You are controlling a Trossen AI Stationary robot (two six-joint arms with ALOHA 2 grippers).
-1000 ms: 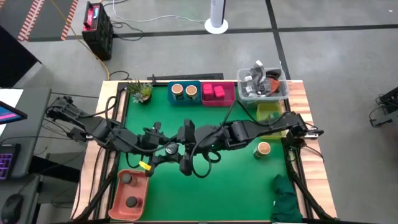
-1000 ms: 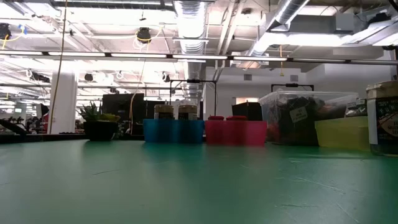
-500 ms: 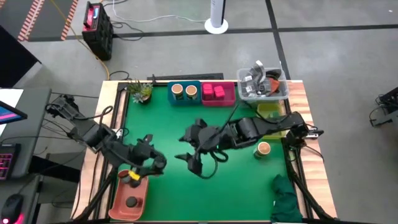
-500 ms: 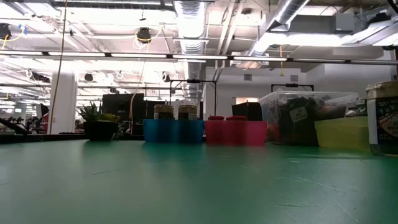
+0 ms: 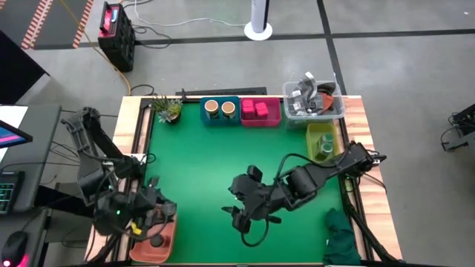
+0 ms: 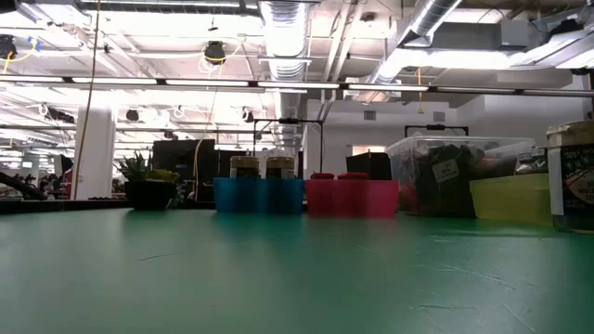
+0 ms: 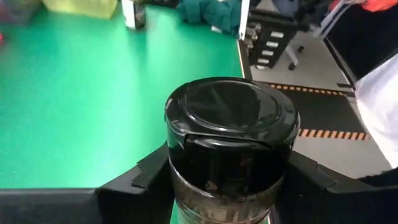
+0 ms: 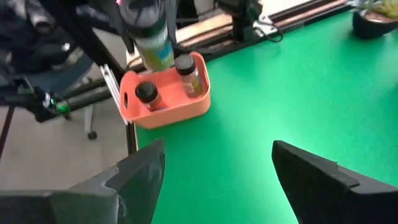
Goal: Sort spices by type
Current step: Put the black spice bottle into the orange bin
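Jar [image 7: 230, 143] with a dark lid sits pinched between your left gripper [image 7: 227, 180] fingers, one pad pressed on each side of its body. You have it over the orange tray [image 5: 152, 241], and the left arm folds back on itself beside that tray at the table's edge. From above the arm covers the held jar, so you cannot make it out there. Two more dark-lidded jars [image 8: 186, 71] stand inside the tray.

Your right gripper [image 5: 237, 215] hangs over bare green mat [image 5: 200, 163] well to the right of the tray, fingers spread and holding nothing, and its arm reaches in low from the table's right edge.

Far from the tray, along the back edge, you see tan-topped jars [image 5: 220, 108] in a blue bin [image 5: 220, 119] and pink packs [image 5: 254, 109] in a pink bin [image 5: 260, 120]. A green jar [image 5: 325, 148] sits in the yellow bin [image 5: 319, 133] at the right; its details are too small to read.
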